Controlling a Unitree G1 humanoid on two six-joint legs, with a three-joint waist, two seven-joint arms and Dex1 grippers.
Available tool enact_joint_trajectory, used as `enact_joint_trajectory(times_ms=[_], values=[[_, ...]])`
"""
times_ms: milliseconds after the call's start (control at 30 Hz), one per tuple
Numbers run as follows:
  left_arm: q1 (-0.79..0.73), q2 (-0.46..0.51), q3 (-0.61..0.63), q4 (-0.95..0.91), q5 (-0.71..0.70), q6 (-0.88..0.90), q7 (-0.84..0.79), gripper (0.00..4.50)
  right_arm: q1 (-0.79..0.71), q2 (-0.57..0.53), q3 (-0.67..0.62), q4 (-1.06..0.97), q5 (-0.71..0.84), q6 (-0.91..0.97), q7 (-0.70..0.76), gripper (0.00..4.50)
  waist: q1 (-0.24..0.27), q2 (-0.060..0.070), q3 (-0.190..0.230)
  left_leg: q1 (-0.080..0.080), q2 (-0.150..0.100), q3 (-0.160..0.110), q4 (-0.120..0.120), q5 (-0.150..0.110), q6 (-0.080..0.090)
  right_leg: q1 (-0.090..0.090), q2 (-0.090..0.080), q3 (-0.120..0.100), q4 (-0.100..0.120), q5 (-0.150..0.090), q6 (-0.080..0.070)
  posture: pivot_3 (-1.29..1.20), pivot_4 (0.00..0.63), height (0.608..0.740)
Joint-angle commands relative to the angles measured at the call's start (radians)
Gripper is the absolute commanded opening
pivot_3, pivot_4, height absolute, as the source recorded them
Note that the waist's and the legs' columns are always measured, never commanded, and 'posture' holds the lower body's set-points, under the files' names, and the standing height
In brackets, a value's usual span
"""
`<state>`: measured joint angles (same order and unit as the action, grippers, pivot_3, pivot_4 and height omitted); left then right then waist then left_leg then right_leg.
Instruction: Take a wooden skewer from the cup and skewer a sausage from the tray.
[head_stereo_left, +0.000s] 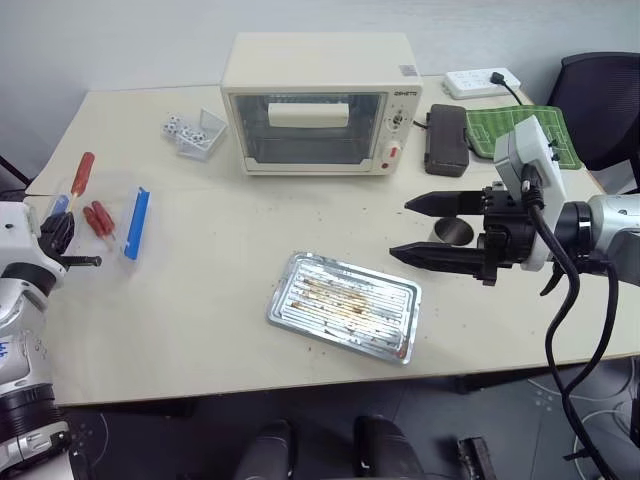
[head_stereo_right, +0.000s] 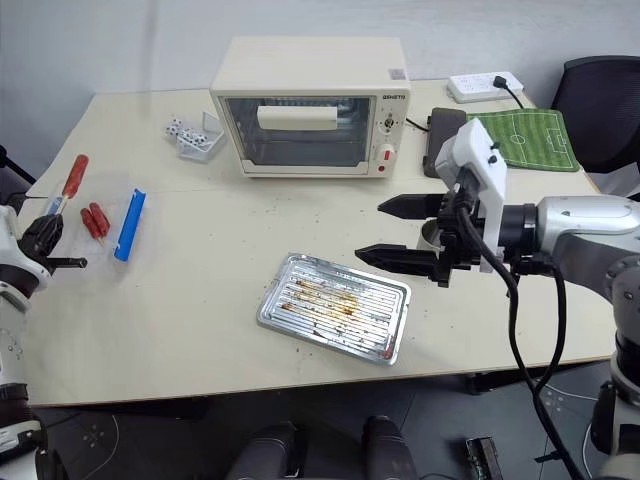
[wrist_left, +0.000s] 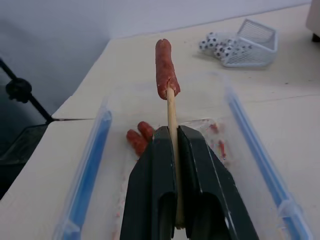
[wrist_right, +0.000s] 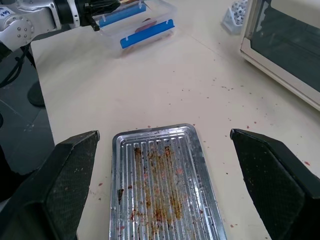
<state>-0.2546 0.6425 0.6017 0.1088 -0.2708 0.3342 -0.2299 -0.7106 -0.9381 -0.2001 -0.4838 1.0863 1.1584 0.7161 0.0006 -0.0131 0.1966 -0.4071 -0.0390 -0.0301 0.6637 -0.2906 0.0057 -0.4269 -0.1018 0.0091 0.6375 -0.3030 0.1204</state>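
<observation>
My left gripper (wrist_left: 174, 131) is shut on the wooden skewer (wrist_left: 171, 112), which carries the reddish-brown sausage (wrist_left: 164, 69) on its tip. It hangs at the table's far left, over a clear plastic box with blue clips (head_stereo_left: 137, 222) that holds two red sausages (head_stereo_left: 98, 218). From the head camera the speared sausage (head_stereo_left: 83, 170) points away from me. The metal tray (head_stereo_left: 345, 305) lies in the middle of the table, bare except for brown grease stains. My right gripper (head_stereo_left: 400, 229) stands open above the tray's right end, nothing between its fingers. The silver cup (head_stereo_left: 455, 232) stands just behind those fingers, partly hidden.
A cream toaster oven (head_stereo_left: 318, 100) stands at the back centre. A clear tub of small black-and-white balls (head_stereo_left: 195, 132) sits to its left. A black case (head_stereo_left: 447, 140), a green pitch mat (head_stereo_left: 520, 130) and a power strip (head_stereo_left: 482, 80) lie at the back right.
</observation>
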Motion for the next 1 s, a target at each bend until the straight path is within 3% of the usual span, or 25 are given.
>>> enact_joint_trajectory(times_ms=[33, 267, 300, 467, 633, 800, 1000], values=[[0.046, -0.017, 0.04, -0.102, -0.001, 0.023, 0.057, 0.0, -0.002, -0.008, -0.007, -0.008, -0.006, -0.03, 0.012, 4.35, 0.0, 0.0, 0.0, 0.0, 0.0, 0.0, 0.0, 0.0, 0.0, 0.0, 0.0, 0.0, 0.0, 0.0, 0.0, 0.0, 0.15, 0.74], [0.054, -0.018, 0.021, -0.101, -0.018, 0.066, 0.048, 0.0, -0.021, -0.009, 0.023, 0.014, -0.032, -0.05, 0.042, 4.35, 0.0, -0.001, -0.001, 0.0, 0.0, 0.0, 0.0, -0.001, 0.0, 0.0, 0.0, 0.0, 0.0, 0.0, 0.0, 0.0, 0.15, 0.74], [0.044, -0.012, 0.01, -0.092, -0.017, 0.062, 0.037, 0.56, -0.024, -0.007, 0.028, 0.018, -0.034, -0.053, 0.046, 4.5, 0.0, -0.001, -0.001, 0.0, 0.0, 0.0, 0.0, -0.001, 0.0, 0.0, 0.0, 0.0, 0.0, 0.0, 0.0, 0.0, 0.15, 0.74], [0.037, 0.008, 0.016, -0.124, -0.029, 0.083, 0.012, 1.95, -0.027, -0.008, 0.024, 0.036, -0.015, -0.036, 0.064, 4.5, 0.001, -0.002, -0.001, 0.0, 0.0, 0.0, 0.0, -0.001, 0.0, 0.0, 0.0, 0.0, 0.0, 0.0, 0.0, 0.0, 0.15, 0.74], [0.136, 0.021, 0.134, -0.251, -0.112, 0.143, -0.032, 3.44, -0.017, -0.03, 0.034, 0.048, -0.06, -0.067, 0.107, 4.5, -0.008, -0.002, -0.001, 0.0, 0.001, 0.001, 0.0, -0.001, -0.002, 0.0, 0.001, 0.001, -0.001, 0.0, 0.0, 0.0, 0.15, 0.74], [0.351, 0.032, 0.331, -0.408, -0.286, 0.247, -0.188, 3.44, -0.034, -0.059, 0.039, 0.109, -0.108, -0.099, 0.176, 4.5, -0.007, -0.002, -0.001, 0.0, 0.003, 0.002, -0.001, -0.002, -0.003, 0.0, 0.001, 0.001, -0.004, 0.0, 0.0, 0.0, 0.15, 0.74], [0.482, 0.057, 0.451, -0.412, -0.376, 0.288, -0.279, 3.44, -0.058, -0.076, 0.072, 0.18, -0.176, -0.148, 0.259, 4.5, 0.001, -0.002, -0.001, 0.001, 0.003, 0.0, -0.001, -0.005, 0.002, 0.002, 0.0, 0.003, -0.006, 0.0, -0.002, 0.0, 0.15, 0.74]])
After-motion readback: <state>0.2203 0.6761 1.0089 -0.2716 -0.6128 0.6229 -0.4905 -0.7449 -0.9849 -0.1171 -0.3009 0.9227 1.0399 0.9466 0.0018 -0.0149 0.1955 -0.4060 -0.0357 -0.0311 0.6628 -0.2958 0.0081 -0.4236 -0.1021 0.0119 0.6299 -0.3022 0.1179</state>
